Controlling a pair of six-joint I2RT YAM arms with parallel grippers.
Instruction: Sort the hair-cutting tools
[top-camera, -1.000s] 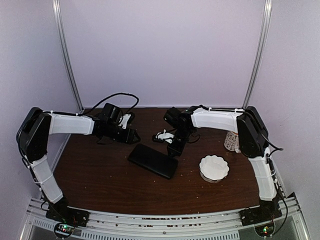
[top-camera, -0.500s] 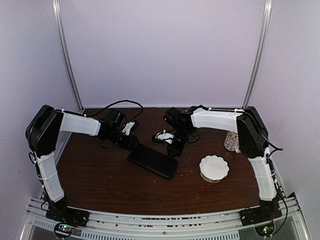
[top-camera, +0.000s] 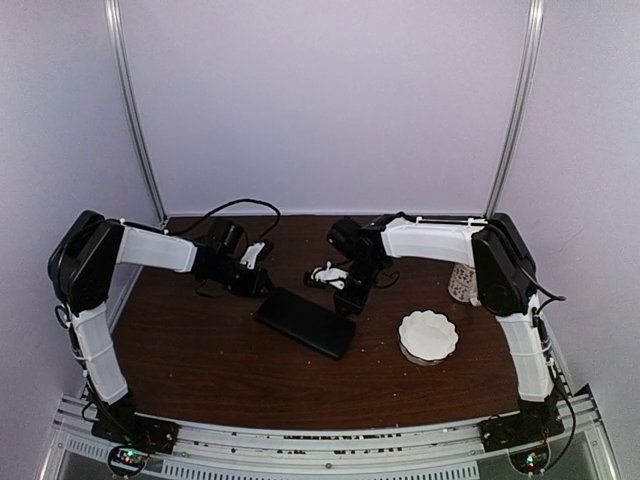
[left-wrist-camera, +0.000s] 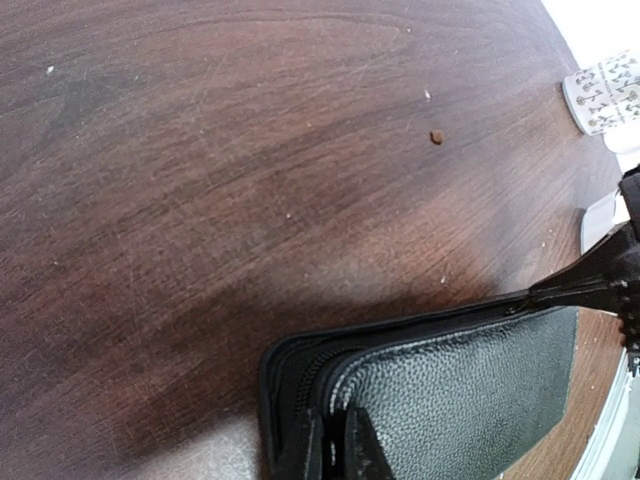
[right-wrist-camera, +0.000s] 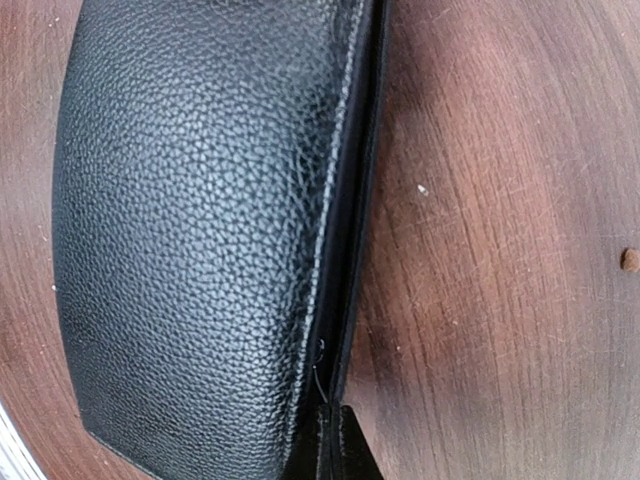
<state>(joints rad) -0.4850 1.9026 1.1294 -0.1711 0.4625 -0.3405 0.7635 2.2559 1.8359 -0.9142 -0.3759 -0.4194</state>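
Jaws clamped on zip case (top-camera: 305, 322) edges, left arm (top-camera: 150, 248) and right arm (top-camera: 430, 240) stretched inward

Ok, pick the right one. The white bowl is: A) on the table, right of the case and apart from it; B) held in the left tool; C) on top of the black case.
A: the top view shows the white bowl on the table, right of the black case, with bare wood between them.
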